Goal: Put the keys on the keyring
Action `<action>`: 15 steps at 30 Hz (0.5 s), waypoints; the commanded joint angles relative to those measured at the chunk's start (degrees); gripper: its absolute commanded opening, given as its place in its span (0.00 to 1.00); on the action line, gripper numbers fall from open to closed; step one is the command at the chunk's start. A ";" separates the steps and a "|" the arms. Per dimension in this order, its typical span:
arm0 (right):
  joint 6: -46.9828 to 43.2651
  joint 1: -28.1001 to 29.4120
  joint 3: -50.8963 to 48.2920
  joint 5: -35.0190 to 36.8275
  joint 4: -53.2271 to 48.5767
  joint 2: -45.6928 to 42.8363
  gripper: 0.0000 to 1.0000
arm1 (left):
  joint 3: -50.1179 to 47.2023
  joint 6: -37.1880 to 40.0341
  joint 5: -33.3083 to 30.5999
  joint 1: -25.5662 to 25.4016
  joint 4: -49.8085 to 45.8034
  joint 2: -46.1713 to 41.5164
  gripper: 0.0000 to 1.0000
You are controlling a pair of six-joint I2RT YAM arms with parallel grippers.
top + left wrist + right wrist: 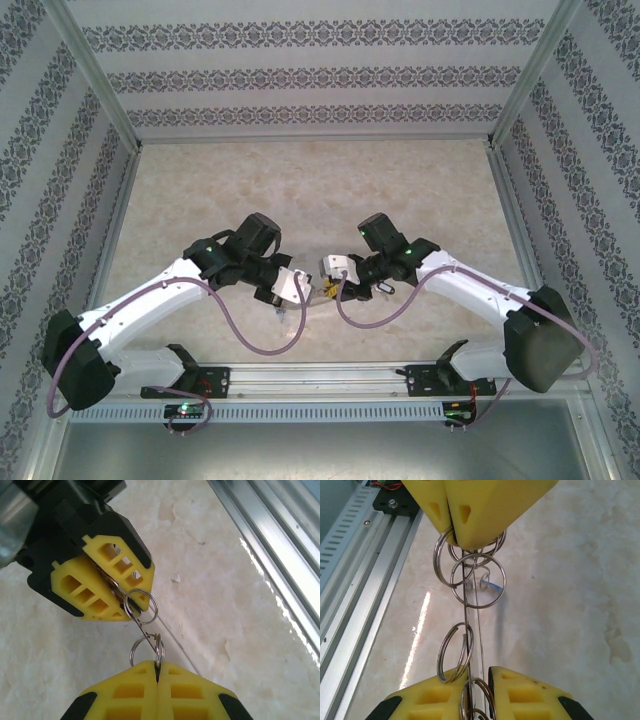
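Left wrist view: left pincer [157, 669] pressed together on the thin silvery wire keyring [144, 626], held above the pale marbled tabletop [225, 605] by its near edge, right pincer [125, 611] opposite pinching its small silvery split rings [157, 609], so threading looks underway, unfinished.

In the left wrist view the right gripper [131, 609] covers the upper parts of the rings [142, 606] it pinches, so we cannot count them. In the right wrist view more rings run off the bottom edge between its fingers. Behind them a blurred blue-and-white speck [491, 585] is perhaps a key. From above, the rings are too small to tell.
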 commanded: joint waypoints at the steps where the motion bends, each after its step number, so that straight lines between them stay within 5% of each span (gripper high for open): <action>1: -0.73 0.10 2.78 -5.16 -1.93 0.76 0.00 | 1.76 9.38 -1.96 -1.00 -6.88 0.48 0.00; 15: 3.67 1.04 6.94 -3.75 -3.34 6.25 0.00 | 9.54 16.35 -21.30 -8.08 -12.65 9.55 0.00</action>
